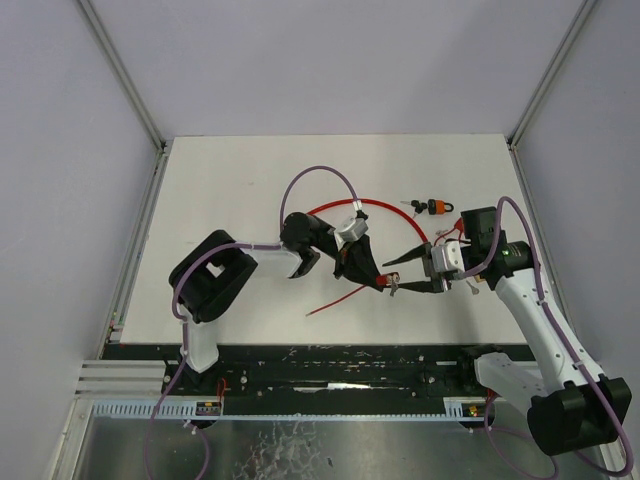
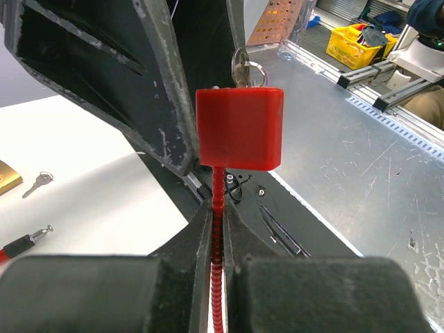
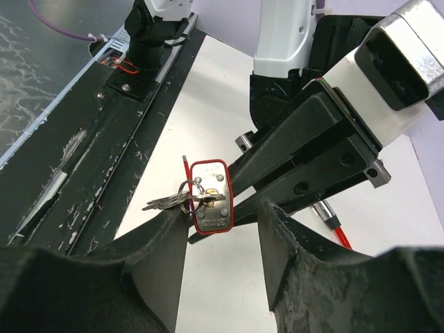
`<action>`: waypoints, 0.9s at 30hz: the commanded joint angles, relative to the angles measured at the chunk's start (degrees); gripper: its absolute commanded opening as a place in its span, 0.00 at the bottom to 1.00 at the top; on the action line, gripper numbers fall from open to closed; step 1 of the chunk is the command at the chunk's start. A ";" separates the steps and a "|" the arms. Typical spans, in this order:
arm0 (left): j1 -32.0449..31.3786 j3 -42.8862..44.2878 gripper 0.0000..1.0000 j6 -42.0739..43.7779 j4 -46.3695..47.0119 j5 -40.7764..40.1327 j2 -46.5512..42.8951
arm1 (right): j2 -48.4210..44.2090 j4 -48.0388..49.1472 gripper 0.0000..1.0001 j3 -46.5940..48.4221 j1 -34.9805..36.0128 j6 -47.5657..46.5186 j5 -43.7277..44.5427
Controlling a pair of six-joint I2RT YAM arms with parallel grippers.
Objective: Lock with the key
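While the left claw point(image 2: 217, 211) clamps the cable point(image 2: 218, 186), right claw point(image 3: 220, 214) straddles padlock point(image 3: 212, 201).

bright, even overhead light; the white tabletop point(image 1: 250, 190) looks washed out, with only soft, faint shadows. in both wrist views the nearest fingers point(image 2: 104, 291) are blurred, the far background soft.

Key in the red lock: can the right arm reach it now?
Probably yes: the right end effector is open right at the key, with nothing between them. The left end effector grips only the cable of the red lock, away from the key.
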 commanded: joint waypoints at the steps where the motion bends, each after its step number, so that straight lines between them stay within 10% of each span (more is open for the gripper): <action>1: -0.22 1.48 0.00 -0.41 5.04 0.18 0.49 | 0.29 0.62 0.49 0.29 1.06 1.87 -3.24; 12: -0.30 1.57 0.00 -0.36 5.04 0.16 0.56 | 1.25 1.97 0.39 0.17 1.77 4.34 -4.74; 18: -0.24 1.56 0.01 -0.76 5.30 -0.75 0.47 | 0.91 2.25 0.11 0.58 1.73 6.26 -4.42; 27: 4.44 -7.52 0.67 5.91 5.14 -16.43 -5.79 | -1.44 9.25 0.00 1.78 1.08 20.70 2.58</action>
